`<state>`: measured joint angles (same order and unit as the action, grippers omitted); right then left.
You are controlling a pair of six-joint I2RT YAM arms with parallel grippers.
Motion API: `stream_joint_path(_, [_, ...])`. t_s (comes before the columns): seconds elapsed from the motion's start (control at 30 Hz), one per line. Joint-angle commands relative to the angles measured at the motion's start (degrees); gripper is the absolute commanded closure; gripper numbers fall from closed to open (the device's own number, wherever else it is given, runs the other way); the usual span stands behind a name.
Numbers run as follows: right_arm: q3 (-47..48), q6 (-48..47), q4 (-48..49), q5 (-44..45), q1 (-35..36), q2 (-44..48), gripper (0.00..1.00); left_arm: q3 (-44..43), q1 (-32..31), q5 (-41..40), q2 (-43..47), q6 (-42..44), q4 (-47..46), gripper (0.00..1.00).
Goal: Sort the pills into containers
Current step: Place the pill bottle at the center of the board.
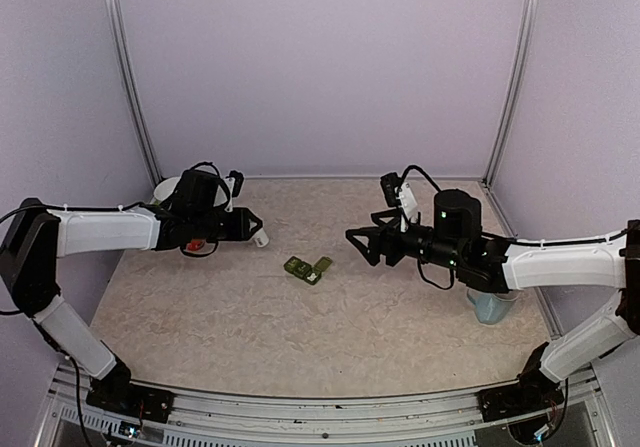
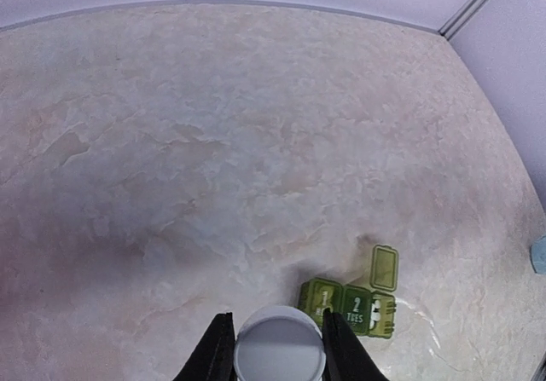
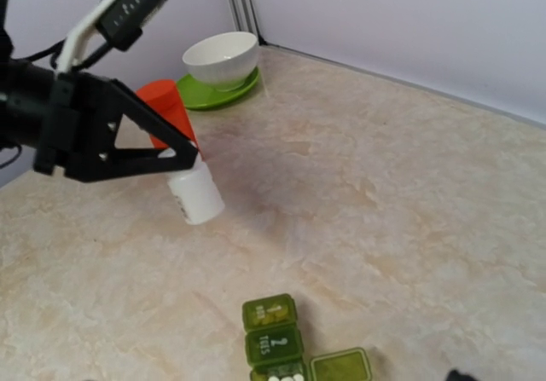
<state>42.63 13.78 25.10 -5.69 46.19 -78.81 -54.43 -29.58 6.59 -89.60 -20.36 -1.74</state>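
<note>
1. Containers [image 1: 307,269]: a green strip of three compartments is seen lying on the worktop [image 1: 250,327], with one end lid [image 3: 341,366] swung open and white pills [image 3: 286,379] showing inside.
2. Left claw [image 1: 250,232]: it is closed around a tilted white bottle [image 3: 196,195], held off the worktop, left of the containers and apart from them.
3. Right claw [image 1: 362,245]: its fingers are spread wide, nothing is gripped or touched, and it is held near the containers' right side.
</note>
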Motion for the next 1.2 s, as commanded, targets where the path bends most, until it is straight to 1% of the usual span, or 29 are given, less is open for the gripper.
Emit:
stream_joint_path(0.0, [-0.61, -0.08, 0.38, 0.10, -0.66, -0.55, 0.14, 0.71, 0.57, -6.67, -2.73, 2.46, 0.34, 0.74])
stream_joint_path(0.43, [-1.38, 0.48, 0.73, -0.27, -0.82, -1.51, 0.14, -1.36, 3.45, -17.31, -11.48, 4.47, -4.19, 0.74])
stream_joint_path(0.93, [-1.14, 0.67, 0.86, -0.78, -0.77, -3.30, 0.14, -2.12, 4.45, -25.54, -15.40, 5.74, -8.87, 0.75])
stream_joint_path(1.0, [-1.15, 0.70, 0.91, -0.89, -0.84, -3.53, 0.14, -2.30, 4.45, -25.90, -16.12, 5.87, -9.11, 0.73])
stream_joint_path(1.17, [-1.15, 0.64, 0.74, -0.95, -0.85, -3.94, 0.14, -2.26, 4.45, -26.31, -16.43, 5.85, -9.95, 0.61])
